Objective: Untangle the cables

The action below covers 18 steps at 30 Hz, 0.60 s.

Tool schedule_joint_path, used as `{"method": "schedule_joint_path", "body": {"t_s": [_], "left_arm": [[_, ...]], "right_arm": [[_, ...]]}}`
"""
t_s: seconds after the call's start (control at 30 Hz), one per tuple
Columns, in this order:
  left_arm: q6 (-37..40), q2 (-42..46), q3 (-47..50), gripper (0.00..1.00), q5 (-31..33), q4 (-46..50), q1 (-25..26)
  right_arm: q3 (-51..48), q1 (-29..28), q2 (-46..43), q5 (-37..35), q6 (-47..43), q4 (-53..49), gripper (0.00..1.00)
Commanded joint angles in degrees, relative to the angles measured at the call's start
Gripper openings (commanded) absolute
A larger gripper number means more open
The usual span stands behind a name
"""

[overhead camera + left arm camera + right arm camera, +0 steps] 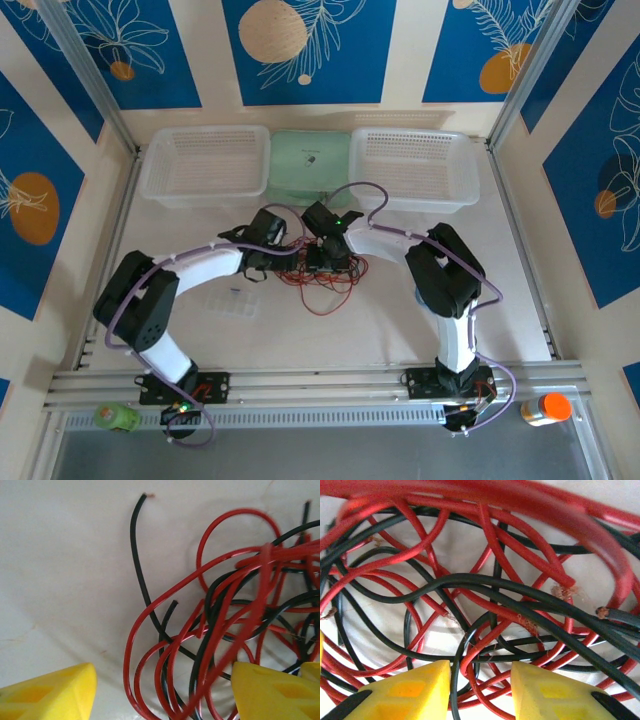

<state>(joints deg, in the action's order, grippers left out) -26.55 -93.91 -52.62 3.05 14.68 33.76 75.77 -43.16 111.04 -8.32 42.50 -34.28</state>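
Because both arms are bolted at the near edge, they bend inward to meet over the middle of the surface, where the cables lie in one loose heap of red and black loops. Coming at the heap from opposite sides would let each arm draw strands away from the other, which I take to be the reason for the pose.

The left claw hangs at the heap's left edge with its yellow fingers wide apart. Red and black loops pass between them unpinched. The right claw sits low over the thick of the tangle, its fingers apart by a narrower gap. A black and a red strand run through that gap, and bare surface shows beside them, so I judge nothing is clamped.

The bunch has no single long axis; from above it spreads a little wider across than deep. One black strand does run clear, its cut end pointing away from the left claw.

Beyond, two empty baskets flank a green pouch along the far edge.
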Motion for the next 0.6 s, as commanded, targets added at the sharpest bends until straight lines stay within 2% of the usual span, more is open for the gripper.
{"method": "schedule_joint_path", "body": {"t_s": [0.0,0.13,0.3,0.4,0.53,0.57], "left_arm": [[-1.84,-2.17,1.54,0.68,0.78,-4.98,-0.11],[-2.26,-4.81,2.55,0.58,1.13,-7.39,-0.12],[-2.31,-6.29,3.53,0.40,1.83,-8.12,-0.15],[-1.70,-5.62,3.67,0.26,3.32,-7.07,-0.25],[-0.12,-4.45,2.74,0.01,6.30,-3.59,-0.55],[0.42,-4.21,2.21,0.00,7.13,-2.35,-0.64]], "right_arm": [[0.67,0.20,1.27,0.07,1.35,1.07,0.37],[-0.42,0.35,2.12,-0.03,2.18,2.41,0.31],[-2.17,0.94,1.68,-0.47,2.57,2.87,0.10],[-4.20,1.91,-0.70,-0.78,2.54,3.08,0.00],[-7.59,3.61,-6.86,-2.17,2.00,1.91,0.00],[-8.56,4.02,-9.03,-2.44,1.65,1.62,0.00]]}}
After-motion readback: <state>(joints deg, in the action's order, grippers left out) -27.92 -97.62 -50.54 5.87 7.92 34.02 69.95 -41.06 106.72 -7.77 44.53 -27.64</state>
